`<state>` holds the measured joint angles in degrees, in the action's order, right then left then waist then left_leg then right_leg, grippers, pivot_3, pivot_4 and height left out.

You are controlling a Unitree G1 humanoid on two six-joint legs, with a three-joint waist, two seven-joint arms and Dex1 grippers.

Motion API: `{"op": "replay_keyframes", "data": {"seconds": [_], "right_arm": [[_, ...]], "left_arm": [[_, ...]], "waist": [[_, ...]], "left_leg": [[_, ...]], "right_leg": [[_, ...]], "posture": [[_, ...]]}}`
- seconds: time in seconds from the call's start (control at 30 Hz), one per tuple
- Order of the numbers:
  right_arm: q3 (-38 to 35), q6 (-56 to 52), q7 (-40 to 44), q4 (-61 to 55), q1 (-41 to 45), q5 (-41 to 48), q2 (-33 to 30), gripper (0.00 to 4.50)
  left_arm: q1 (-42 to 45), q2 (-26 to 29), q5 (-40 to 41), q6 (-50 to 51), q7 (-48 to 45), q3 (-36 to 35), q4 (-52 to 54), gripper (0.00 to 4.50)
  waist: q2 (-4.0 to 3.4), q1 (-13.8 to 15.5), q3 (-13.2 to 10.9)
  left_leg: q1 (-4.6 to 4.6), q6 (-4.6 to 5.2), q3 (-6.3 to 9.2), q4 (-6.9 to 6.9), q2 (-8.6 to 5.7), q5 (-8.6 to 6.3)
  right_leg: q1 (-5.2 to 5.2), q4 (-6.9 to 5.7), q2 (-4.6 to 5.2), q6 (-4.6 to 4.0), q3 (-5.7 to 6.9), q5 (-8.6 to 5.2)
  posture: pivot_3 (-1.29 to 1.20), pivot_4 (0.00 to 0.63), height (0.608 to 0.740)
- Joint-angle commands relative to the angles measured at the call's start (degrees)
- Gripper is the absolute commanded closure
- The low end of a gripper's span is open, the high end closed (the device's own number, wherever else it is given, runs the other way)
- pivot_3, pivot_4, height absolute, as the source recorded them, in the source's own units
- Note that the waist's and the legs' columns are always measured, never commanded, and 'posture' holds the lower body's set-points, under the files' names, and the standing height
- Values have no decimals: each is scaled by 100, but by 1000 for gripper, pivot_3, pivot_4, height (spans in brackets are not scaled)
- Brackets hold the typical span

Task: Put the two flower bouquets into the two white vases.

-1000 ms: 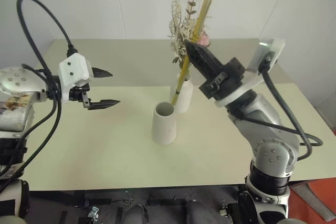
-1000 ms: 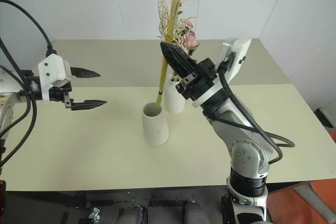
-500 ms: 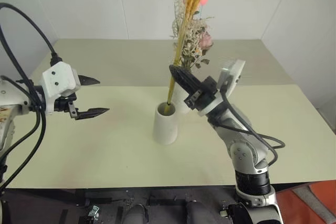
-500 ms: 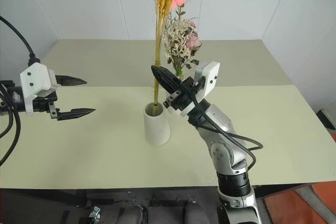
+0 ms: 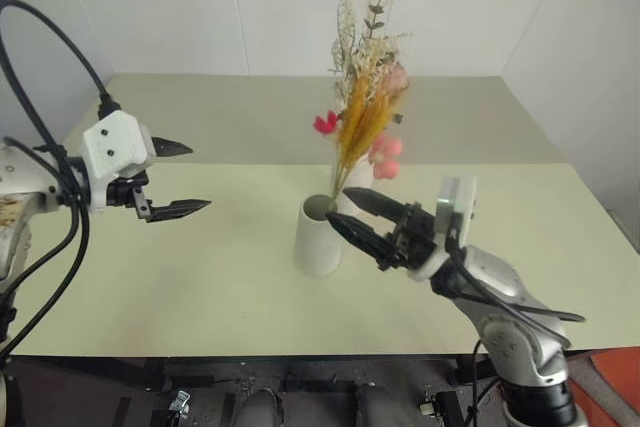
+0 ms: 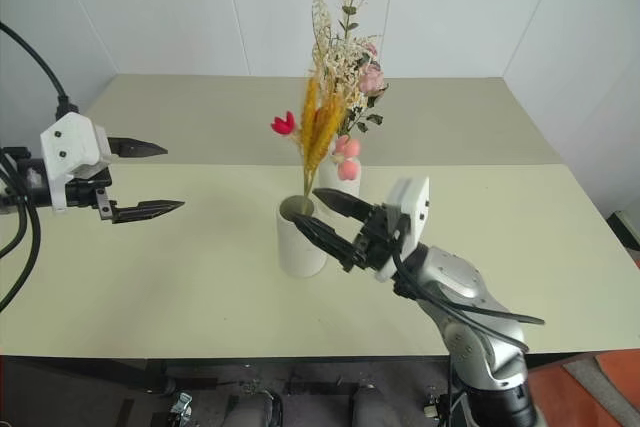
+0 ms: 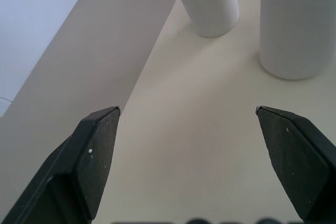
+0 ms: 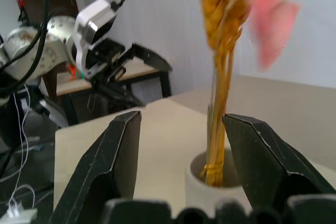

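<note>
Looking over the table [image 5: 180, 277], I have both bunches standing in their vases. The slim orange plume bunch [image 5: 358, 132] sits in the cone vase [image 5: 318, 237] near the middle, its thin stems rising almost upright from the wide mouth and leaning a little to the right. The bushy cream bunch [image 6: 345, 57] stands in the bottle vase [image 6: 340, 179] just behind and to the right of the cone vase.

My right gripper [image 5: 352, 215] is just right of the cone vase's rim, jaws parted and holding nothing. In the right wrist view the plume stems run up between the two fingers [image 8: 123, 145], closer to one than the other, and I cannot tell whether they touch it. So the stems' long axis lies straight ahead of these jaws and across them; I judge the next move must pull the gripper back toward the near right, away from the stems, without dragging them.

My left gripper [image 5: 170, 179] hangs well to the left of both vases, jaws wide and empty; it is the farther arm.

The bottle vase is mostly hidden behind the plume bunch and the cone vase, and I cannot see how deep either bunch of stems sits.
</note>
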<state>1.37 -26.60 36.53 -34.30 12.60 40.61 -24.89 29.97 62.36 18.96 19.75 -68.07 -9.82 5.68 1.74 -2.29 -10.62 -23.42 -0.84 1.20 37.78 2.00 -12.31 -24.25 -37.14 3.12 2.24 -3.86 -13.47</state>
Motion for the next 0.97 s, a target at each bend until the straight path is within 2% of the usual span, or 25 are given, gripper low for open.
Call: {"op": "replay_keyframes", "data": {"seconds": [0.03, 0.2, 0.33, 0.43, 0.53, 0.7, 0.97], "right_arm": [[-371, -29, 174, -422, -278, -61, -521, 1393], [-1865, -68, 1192, -439, -1105, 412, -1923, 1393], [-3032, -133, 2062, -105, -1568, 703, -2734, 1393], [-4188, -221, 2993, 438, -2005, 646, -3363, 1393], [-4857, -134, 3582, 920, -2294, 369, -3714, 1393], [-5116, 153, 3923, 1379, -2449, -173, -3901, 1393], [-4759, 258, 3763, 1529, -2167, -500, -3858, 1393]], "left_arm": [[221, -25, -45, -163, 19, 59, -82, 0], [292, -12, 100, -121, -175, 42, -102, 0], [186, 105, 159, -140, -340, -81, -133, 0], [39, 241, 171, -191, -464, -189, -183, 0], [-47, 299, 182, -256, -526, -239, -234, 0], [-177, 316, 210, -236, -462, -328, -158, 0], [-351, 454, 181, -267, -511, -478, -229, 0]], "waist": [[2, -6, 1], [3, 15, 1], [7, 11, 2], [8, 5, 2], [9, 15, 3], [17, 14, 8], [17, -15, 8]], "left_leg": [[0, 0, 0, 0, 0, 0], [-3, 0, -1, 1, -3, 0], [8, 0, -2, 1, -2, 0], [10, 0, -5, 1, -2, 0], [14, 0, -10, 1, -2, 0], [16, 0, -13, 2, -1, 0], [17, 0, -18, 2, 0, 0]], "right_leg": [[0, -1, 0, 0, 0, 0], [2, 2, 2, 1, -1, 0], [11, 3, 1, 7, -1, -4], [14, 4, 2, 17, -5, -10], [16, 5, 2, 17, -7, -10], [20, 6, 2, 39, -8, -24], [17, 5, 2, 41, -13, -25]], "posture": [[0, 150, 740], [0, 150, 740], [0, 150, 740], [0, 150, 740], [0, 150, 740], [0, 150, 740], [0, 150, 740]]}}
